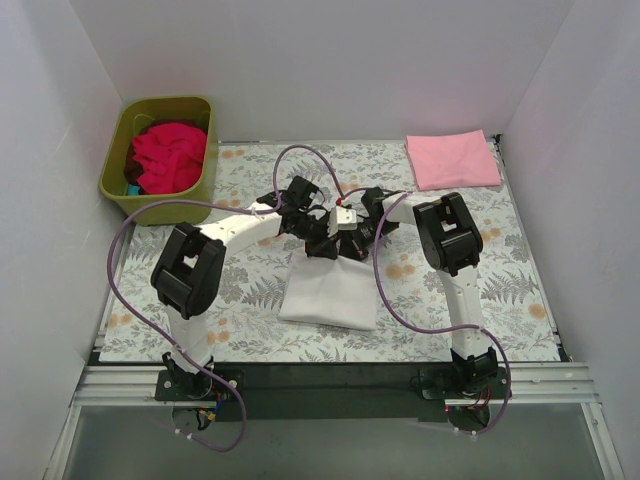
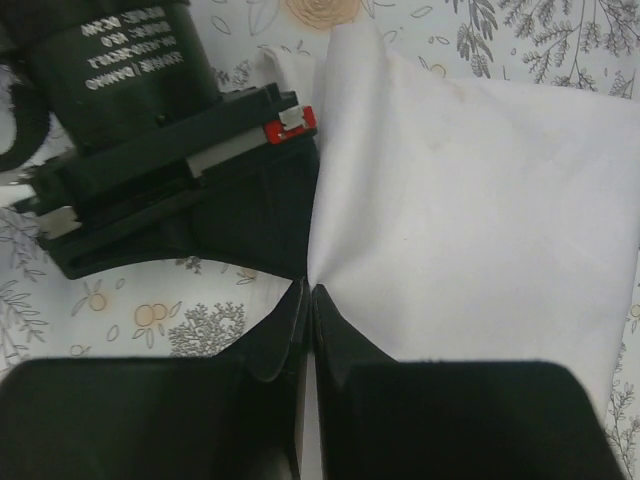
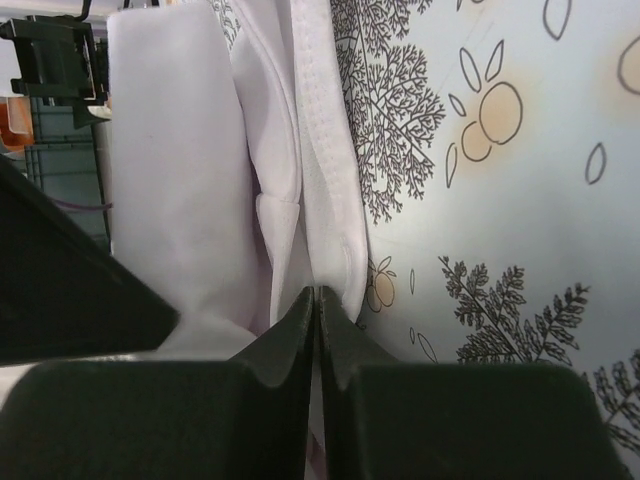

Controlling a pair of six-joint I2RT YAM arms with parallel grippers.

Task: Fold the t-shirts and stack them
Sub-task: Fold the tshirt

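Note:
A white t-shirt (image 1: 330, 292), partly folded, lies in the middle of the floral sheet. Both grippers meet at its far edge. My left gripper (image 1: 318, 245) is shut on the white fabric, which spreads flat beyond its tips in the left wrist view (image 2: 470, 190). My right gripper (image 1: 352, 243) is shut on a hemmed fold of the same shirt (image 3: 325, 180). A folded pale pink t-shirt (image 1: 452, 160) lies at the far right. Crimson red t-shirts (image 1: 168, 157) are bunched in the tub.
The olive-green tub (image 1: 120, 185) stands at the far left corner. The grey-and-orange floral sheet (image 1: 500, 290) covers the table. White walls close in the left, back and right sides.

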